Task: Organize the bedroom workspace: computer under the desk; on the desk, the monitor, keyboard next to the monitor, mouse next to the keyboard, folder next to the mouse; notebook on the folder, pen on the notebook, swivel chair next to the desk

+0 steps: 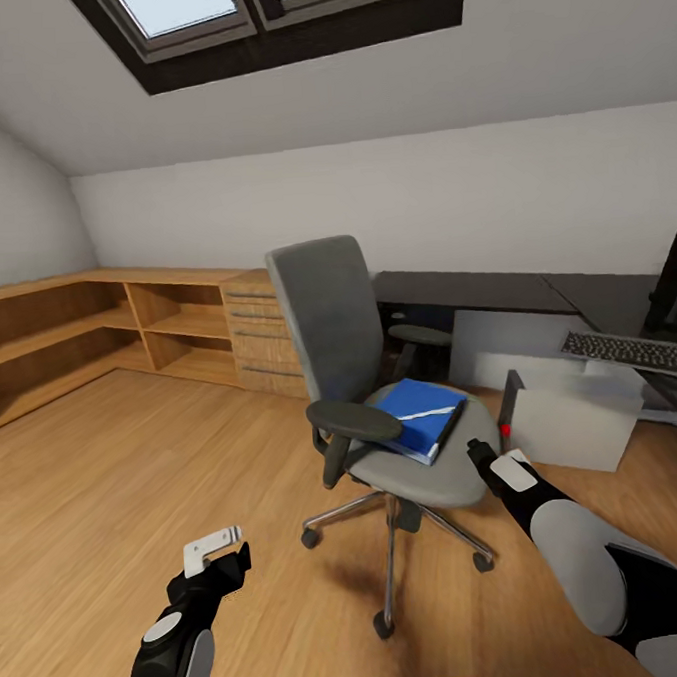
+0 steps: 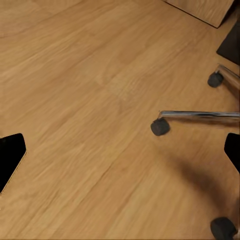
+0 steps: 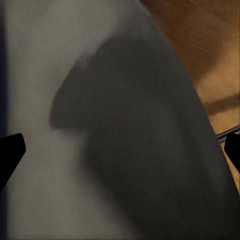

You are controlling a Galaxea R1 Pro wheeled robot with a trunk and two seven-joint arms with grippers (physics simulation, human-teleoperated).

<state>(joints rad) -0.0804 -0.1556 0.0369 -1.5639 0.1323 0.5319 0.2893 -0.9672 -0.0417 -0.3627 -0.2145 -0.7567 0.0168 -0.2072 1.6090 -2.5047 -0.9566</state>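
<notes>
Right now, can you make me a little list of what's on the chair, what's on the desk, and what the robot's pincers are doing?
On the swivel chair: blue folder, with a thin dark thing along its edge
On the desk: keyboard
On the floor by the desk: computer
Left pincer: open, empty, low over the floor
Right pincer: open, empty, at the seat's edge near the folder

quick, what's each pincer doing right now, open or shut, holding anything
Left pincer: open, empty, over the floor.
Right pincer: open, empty, at the edge of the chair seat.
</notes>
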